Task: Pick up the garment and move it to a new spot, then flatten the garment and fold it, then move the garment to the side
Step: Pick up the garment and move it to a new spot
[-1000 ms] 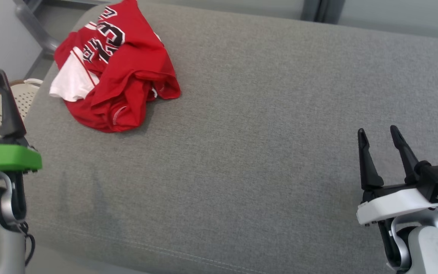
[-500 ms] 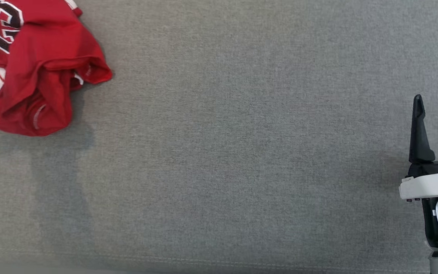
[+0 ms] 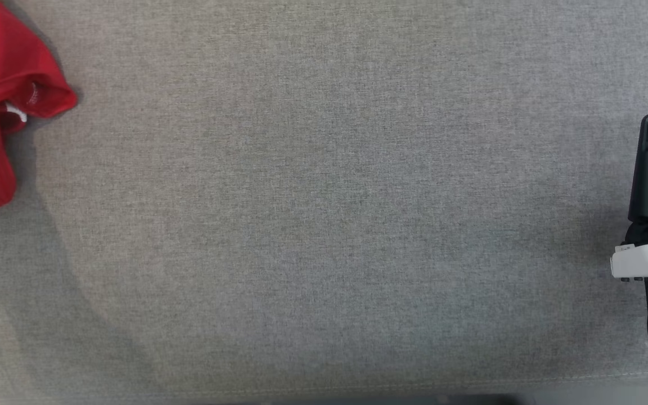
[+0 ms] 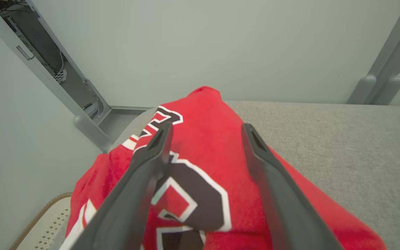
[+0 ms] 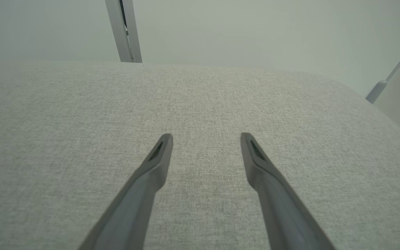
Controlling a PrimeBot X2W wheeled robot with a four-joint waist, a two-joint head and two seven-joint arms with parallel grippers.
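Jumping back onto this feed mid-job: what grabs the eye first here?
The crumpled red jersey with black-and-white lettering stands out, bunched at the left end of the wide grey fabric cushion. The left claw is open and aimed at it from close by, while the right claw is open above bare cushion at the right.

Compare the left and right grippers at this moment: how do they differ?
The left gripper points at the crumpled red garment, its fingers framing the black lettering; the right gripper points at bare grey cushion. The left gripper is near the cushion's end, by a pale perforated object; the right gripper has cushion spreading to either side. Both are open and hold nothing.
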